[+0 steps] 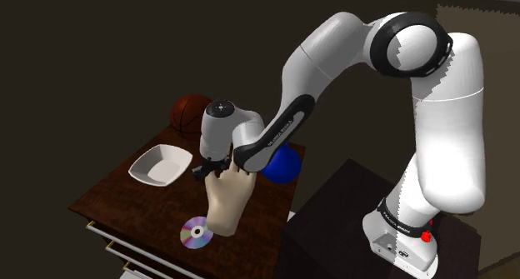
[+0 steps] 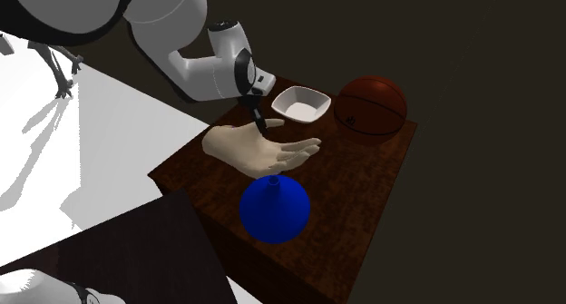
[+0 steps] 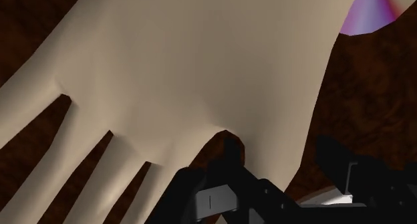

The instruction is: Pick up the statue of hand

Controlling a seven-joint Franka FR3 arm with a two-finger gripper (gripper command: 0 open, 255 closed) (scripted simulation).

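A dark wooden table (image 1: 125,194) with drawers (image 1: 117,246) stands in a dim room. The walls (image 1: 83,52) are dark brown and shadowed. The second exterior view shows a bright white floor (image 2: 91,148) crossed by shadows.

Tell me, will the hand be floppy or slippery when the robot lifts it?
Probably stiff: the hand lies flat with its digits held straight, no droop. Maybe slippery, since its surface looks smooth and plain. With the gripper at its thumb side, it might tilt when lifted, because most of it stretches away from there.
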